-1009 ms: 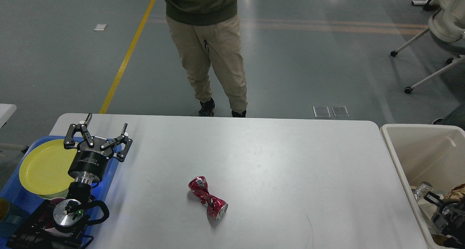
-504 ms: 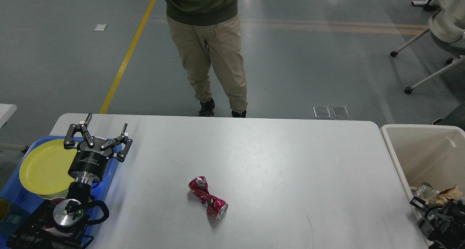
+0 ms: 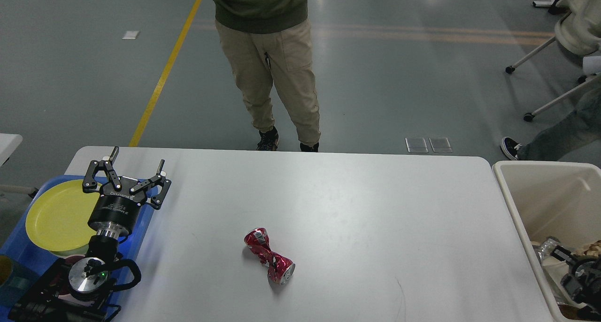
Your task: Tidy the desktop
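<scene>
The white desktop [image 3: 357, 204] holds one crushed red drink can [image 3: 269, 262], lying on its side near the front middle. My left gripper [image 3: 138, 157] is open and empty. It hovers at the desktop's left end, above the edge of a blue tray [image 3: 143, 226], far left of the can. My right gripper [image 3: 567, 266] shows only as a dark shape low inside the beige bin [image 3: 540, 190] at the right edge. Its fingers cannot be told apart.
The blue tray holds a yellow plate [image 3: 54, 218]. The bin holds a clear bottle [image 3: 544, 248] and crumpled paper. A person [image 3: 270, 73] stands at the desktop's far edge. A chair and a second person's leg [image 3: 554, 136] are at the far right.
My right gripper has shifted a little inside the bin. A second person's leg and shoe have come into view at the right. The left arm and the can have not moved.
</scene>
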